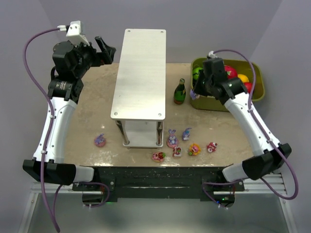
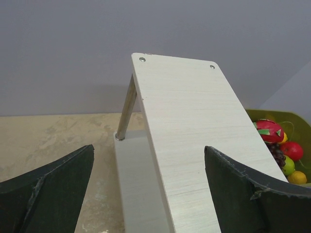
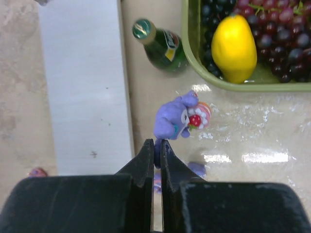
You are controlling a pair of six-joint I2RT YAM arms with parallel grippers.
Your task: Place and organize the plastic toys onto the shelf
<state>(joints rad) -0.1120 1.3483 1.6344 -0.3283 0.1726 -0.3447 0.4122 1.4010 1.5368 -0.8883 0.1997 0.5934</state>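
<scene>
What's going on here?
The right claw is shut on a purple toy, holding it above the table beside the green bottle and the fruit bin. The left claw hangs open by the shelf. The other toys sit on the table; the shelf's top board is bare.

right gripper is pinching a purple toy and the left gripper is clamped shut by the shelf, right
No, the left gripper is open: the left wrist view shows its fingers wide apart, facing the shelf. The right gripper is indeed shut on the purple toy.
</scene>
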